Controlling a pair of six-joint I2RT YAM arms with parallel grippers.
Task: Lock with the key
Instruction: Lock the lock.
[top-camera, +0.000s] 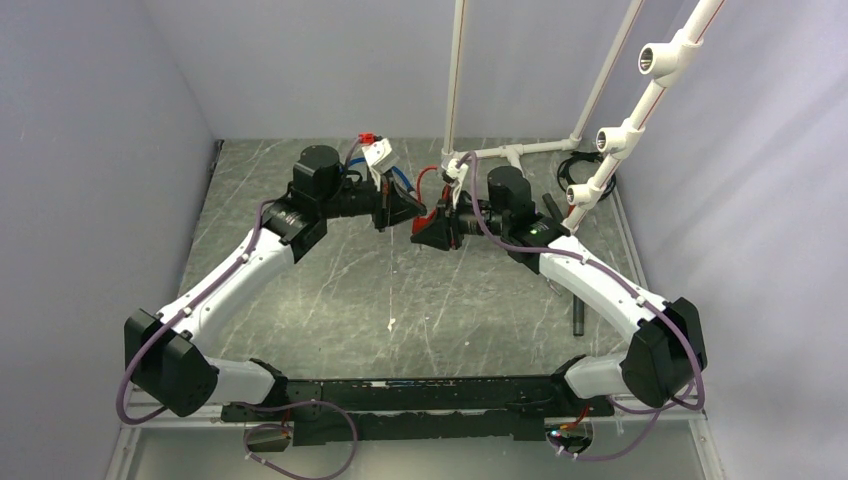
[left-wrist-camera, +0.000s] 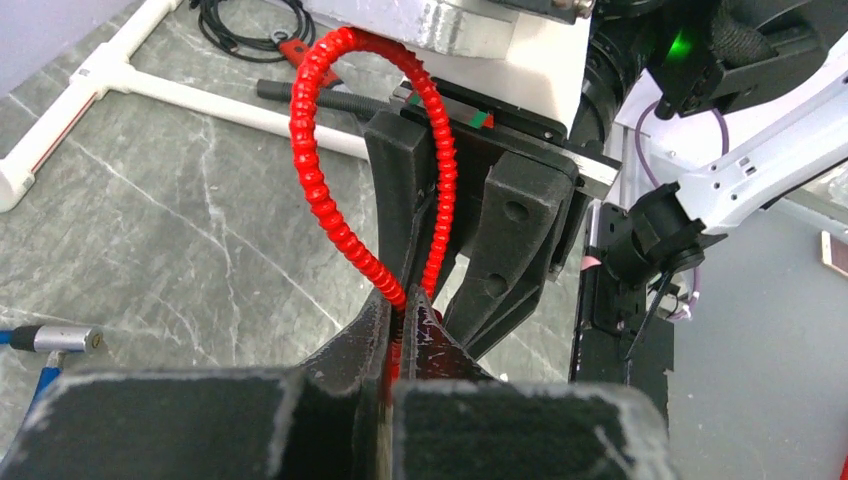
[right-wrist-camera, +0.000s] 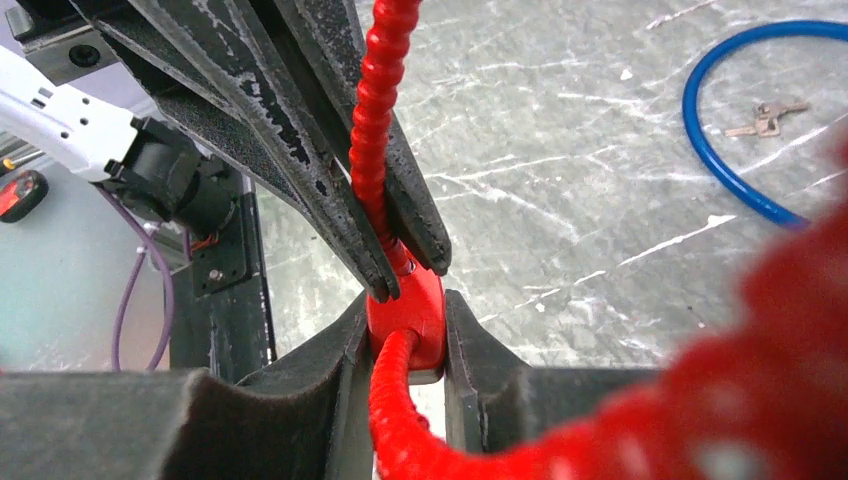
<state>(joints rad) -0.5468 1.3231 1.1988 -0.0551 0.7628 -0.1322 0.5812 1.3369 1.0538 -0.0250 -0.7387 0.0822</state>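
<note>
Top view: the two arms meet over the far middle of the table (top-camera: 330, 290). The left gripper (top-camera: 404, 212) and right gripper (top-camera: 437, 232) are nose to nose with a spot of red between them. What each one grips is too small to tell from here.

Left wrist view: the left gripper's jaws are pressed together on the red cable (left-wrist-camera: 310, 160), pinching it close to its end. From that pinch the cable arches up in a loop and comes back down between the right gripper's two fingers. Off to the left, a metal end plug (left-wrist-camera: 62, 338) lies on the table.

Right wrist view: the right gripper is drawn in narrow and clamps the red lock body (right-wrist-camera: 410, 310) by its sides. The left gripper's fingertips (right-wrist-camera: 350, 240) hold the cable end right at the top of that body, touching it or just entering; which cannot be told. The key (right-wrist-camera: 766, 118) lies flat on the table inside the curve of the blue cable loop (right-wrist-camera: 700, 130), well apart from both grippers and untouched.

The step in hand looks like seating the cable end in the lock body, so the locking itself is not yet begun. The next move likely calls for the left gripper to push the end home and let go. It would then have to pick up a tiny flat key from a hard surface, which needs a fine, low pinch at its edge. The right gripper would need to keep the body steady and its keyhole reachable
</note>
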